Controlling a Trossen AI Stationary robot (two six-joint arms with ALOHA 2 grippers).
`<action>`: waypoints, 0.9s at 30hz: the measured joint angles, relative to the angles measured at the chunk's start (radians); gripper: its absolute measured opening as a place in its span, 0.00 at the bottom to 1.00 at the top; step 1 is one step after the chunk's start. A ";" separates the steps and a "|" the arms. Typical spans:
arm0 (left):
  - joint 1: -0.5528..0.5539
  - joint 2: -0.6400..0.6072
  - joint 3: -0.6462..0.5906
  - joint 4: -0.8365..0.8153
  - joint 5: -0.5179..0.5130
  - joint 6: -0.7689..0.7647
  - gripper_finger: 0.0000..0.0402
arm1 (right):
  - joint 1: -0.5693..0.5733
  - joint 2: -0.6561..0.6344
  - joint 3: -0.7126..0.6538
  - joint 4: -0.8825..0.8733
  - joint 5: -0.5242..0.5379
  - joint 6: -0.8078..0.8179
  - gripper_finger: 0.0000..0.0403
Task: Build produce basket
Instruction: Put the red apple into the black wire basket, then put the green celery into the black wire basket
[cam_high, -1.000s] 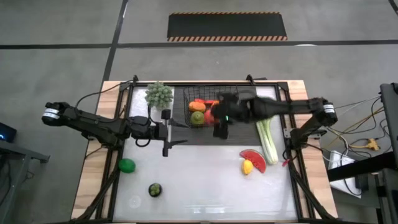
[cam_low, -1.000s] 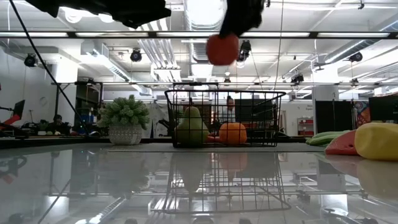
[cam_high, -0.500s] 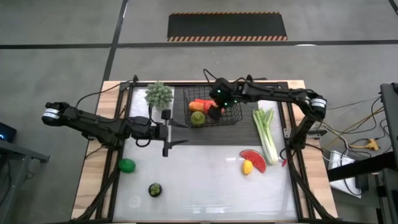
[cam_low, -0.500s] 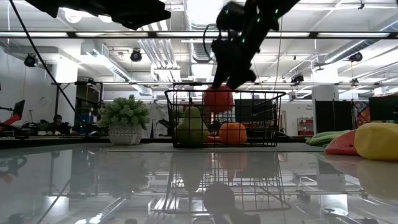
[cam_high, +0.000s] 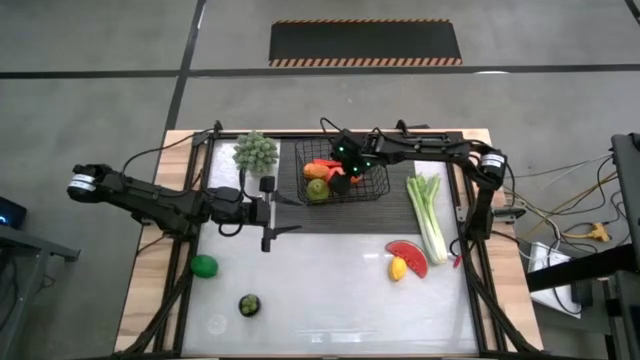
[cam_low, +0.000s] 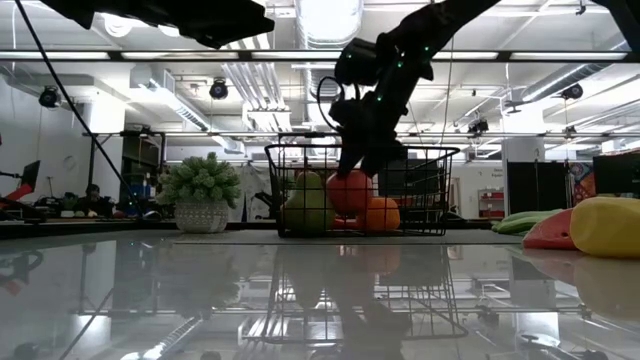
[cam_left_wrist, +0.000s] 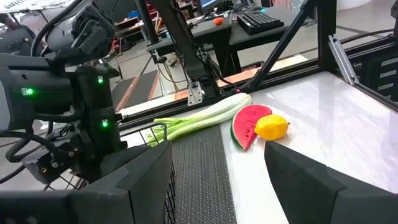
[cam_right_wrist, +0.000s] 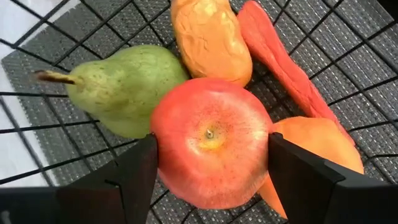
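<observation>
The table (cam_high: 330, 300) had a glossy white top with a pale wooden border and a dark frame along its edges. It stood on a grey concrete floor (cam_high: 90, 80) crossed by dark seams. Beyond the table's far side a dark ribbed mat (cam_high: 365, 42) with striped orange edging lay on the floor. A small potted plant (cam_low: 201, 192) stood at the table's far left corner. In the low view the room behind was an open hall with bright ceiling lights (cam_low: 325, 18), exposed ducts (cam_low: 240, 85) and pale columns. A desk (cam_left_wrist: 249, 25) with a keyboard showed in the left wrist view.
</observation>
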 joint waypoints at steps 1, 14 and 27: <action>0.000 0.000 0.000 0.000 0.000 0.000 0.60 | -0.002 0.004 0.000 0.001 0.000 -0.001 0.64; 0.000 0.001 0.000 0.000 -0.003 0.000 0.60 | -0.007 0.038 0.002 0.000 0.002 -0.011 0.74; 0.000 0.001 0.000 -0.007 -0.003 -0.001 0.60 | -0.007 -0.018 0.110 -0.106 0.004 -0.025 0.74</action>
